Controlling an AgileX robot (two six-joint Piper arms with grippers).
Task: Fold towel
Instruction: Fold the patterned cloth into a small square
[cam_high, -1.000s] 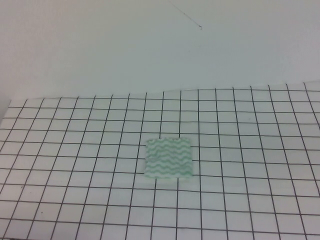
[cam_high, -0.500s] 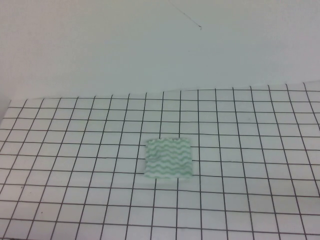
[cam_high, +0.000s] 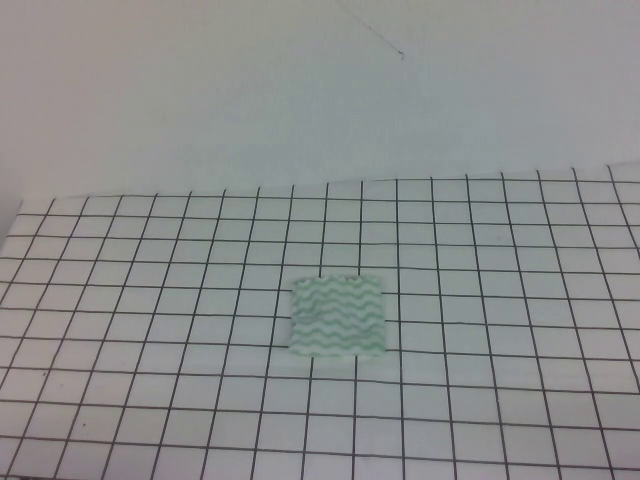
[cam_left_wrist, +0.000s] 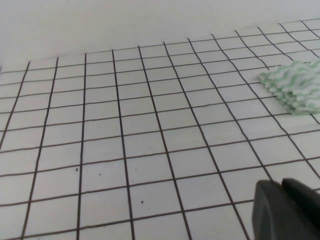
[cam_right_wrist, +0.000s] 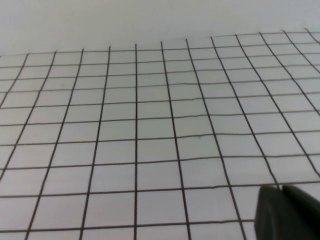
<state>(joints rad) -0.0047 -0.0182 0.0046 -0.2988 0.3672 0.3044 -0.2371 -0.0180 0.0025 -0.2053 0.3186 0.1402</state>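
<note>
White black-gridded tabletop (cam_high: 150, 300) had the small folded green-and-white wavy-patterned cloth towel (cam_high: 338, 316) flat mid-grid, with left gripper (cam_left_wrist: 283, 192) and right gripper (cam_right_wrist: 281, 197) well apart from it, jaws pressed together, left likely nearer.

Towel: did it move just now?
No. The towel covers the same grid squares; left end effector and right end effector hover shut above bare squares.

Towel (cam_high: 338, 316): no readable text or brand, only a green wavy pattern.
Table (cam_high: 140, 300): black grid lines; no numbers or letters can be read.
Wall (cam_high: 200, 100): no sign or label to read.
</note>
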